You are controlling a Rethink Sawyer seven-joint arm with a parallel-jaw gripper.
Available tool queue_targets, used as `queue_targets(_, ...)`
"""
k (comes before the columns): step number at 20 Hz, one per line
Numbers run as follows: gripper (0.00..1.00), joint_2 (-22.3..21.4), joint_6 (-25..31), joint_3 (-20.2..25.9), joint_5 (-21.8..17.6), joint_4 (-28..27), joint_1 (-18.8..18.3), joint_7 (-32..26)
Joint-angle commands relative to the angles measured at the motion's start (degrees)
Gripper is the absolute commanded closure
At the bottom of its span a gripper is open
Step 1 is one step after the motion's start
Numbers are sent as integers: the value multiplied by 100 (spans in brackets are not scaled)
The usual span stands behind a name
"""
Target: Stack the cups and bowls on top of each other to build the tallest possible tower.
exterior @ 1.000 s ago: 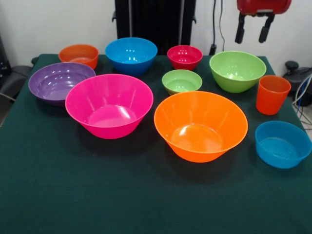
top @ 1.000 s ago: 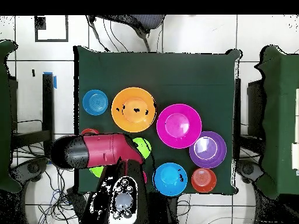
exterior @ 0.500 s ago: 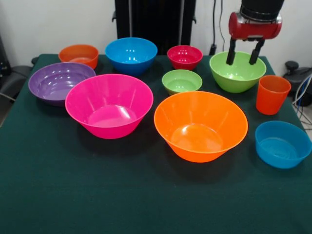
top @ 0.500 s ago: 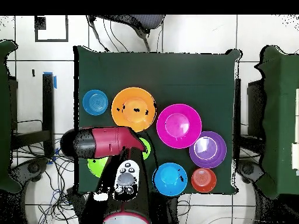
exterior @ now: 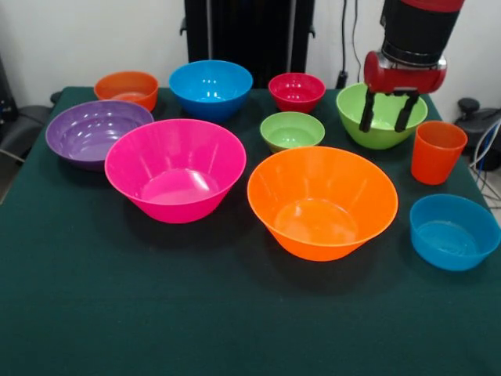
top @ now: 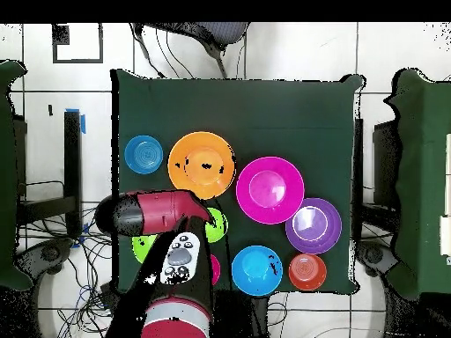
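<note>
My gripper (exterior: 386, 113) hangs open and empty just above the mid green bowl (exterior: 383, 139) at the back right of the front view, fingertips at rim height. The orange-red cup (exterior: 437, 151) stands upright to its right. The large orange bowl (exterior: 322, 200) and large pink bowl (exterior: 175, 168) sit rim up in the middle. Purple (exterior: 95, 131), mid blue (exterior: 210, 88), small red (exterior: 297, 92), small green (exterior: 292, 130), small orange (exterior: 127, 88) and small blue (exterior: 454, 231) bowls stand apart, rim up. No pieces are stacked. In the overhead view the arm (top: 154, 214) hides the gripper and the cup.
The table (exterior: 156, 313) has a dark green cloth, bare along its front. The overhead view shows the large orange bowl (top: 202, 165), pink bowl (top: 269, 189) and purple bowl (top: 314, 225), with other tables (top: 423, 176) at both sides.
The gripper has come down from the top right corner and moved left over the mid green bowl, still open. No bowl or cup has moved.
</note>
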Motion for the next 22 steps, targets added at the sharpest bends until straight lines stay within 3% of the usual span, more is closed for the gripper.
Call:
queue_targets(1, 0, 625, -638, -3, 65, -515, 343, 1223)
queue_targets(8, 0, 859, -843, -106, 223, -653, 528, 1382)
queue_targets(22, 0, 1409, -1473, -52, 156, -863, 559, 1575)
